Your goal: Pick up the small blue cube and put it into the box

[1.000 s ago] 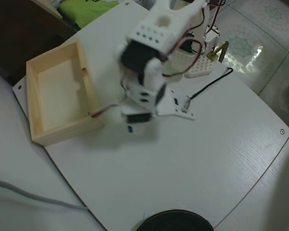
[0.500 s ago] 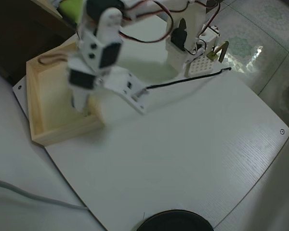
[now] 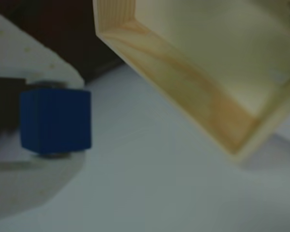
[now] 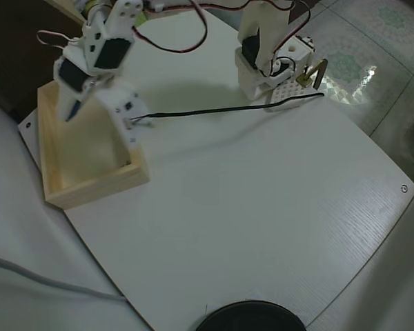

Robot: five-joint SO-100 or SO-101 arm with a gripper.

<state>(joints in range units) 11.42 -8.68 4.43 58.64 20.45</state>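
Overhead, gripper (image 4: 74, 110) holds small blue cube (image 3: 55, 122) above bare box (image 4: 90, 185).

No readable text from my station. Wrist view: blurred; I see no label, number or mark on the small blue cube (image 3: 55, 122) or the box (image 3: 193, 87). Overhead view: I can make out no brand or sign on the arm, the table or the box (image 4: 90, 183). Nothing legible anywhere.
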